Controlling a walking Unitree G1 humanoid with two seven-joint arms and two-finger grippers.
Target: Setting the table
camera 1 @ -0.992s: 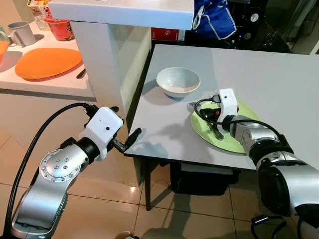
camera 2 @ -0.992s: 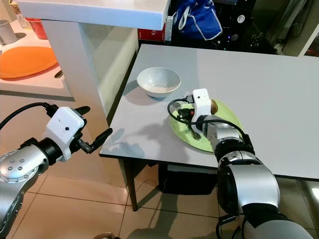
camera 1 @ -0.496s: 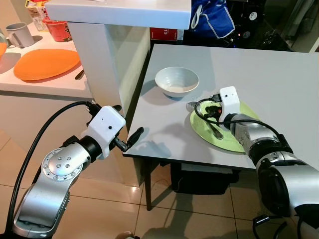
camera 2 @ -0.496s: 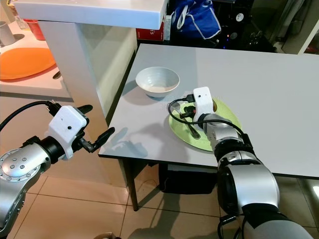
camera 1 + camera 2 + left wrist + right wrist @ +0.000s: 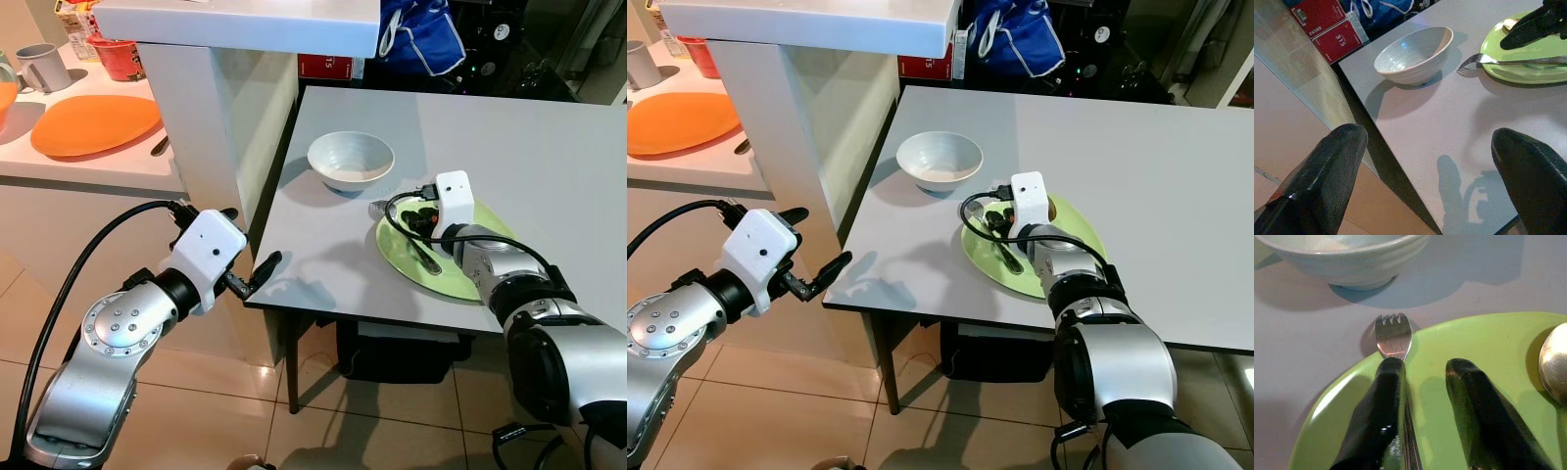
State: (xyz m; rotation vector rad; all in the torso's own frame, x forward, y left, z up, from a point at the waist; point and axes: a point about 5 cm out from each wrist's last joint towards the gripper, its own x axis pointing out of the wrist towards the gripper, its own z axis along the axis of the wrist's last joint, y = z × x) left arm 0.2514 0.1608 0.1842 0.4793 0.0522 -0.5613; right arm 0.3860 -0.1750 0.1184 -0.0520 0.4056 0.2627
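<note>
A lime green plate (image 5: 397,247) lies on the grey table (image 5: 549,157), near its front edge. A fork (image 5: 1393,335) rests across the plate with its tines over the rim, pointing toward a white ribbed bowl (image 5: 351,160). A spoon (image 5: 1555,362) lies on the plate beside it. My right gripper (image 5: 1425,364) hovers low over the plate, open, with one finger directly above the fork's handle and nothing between the fingers. My left gripper (image 5: 250,237) is open wide at the table's near left corner, holding nothing.
A white pillar and counter (image 5: 196,117) stand just left of the table. An orange plate (image 5: 95,122), a grey mug (image 5: 44,67) and a red cup (image 5: 122,57) sit on the lower counter. A blue bag (image 5: 421,34) and red boxes (image 5: 328,67) lie behind the table.
My right gripper has edged slightly to the right over the plate. The left gripper has stayed put; the view only swayed a little.
</note>
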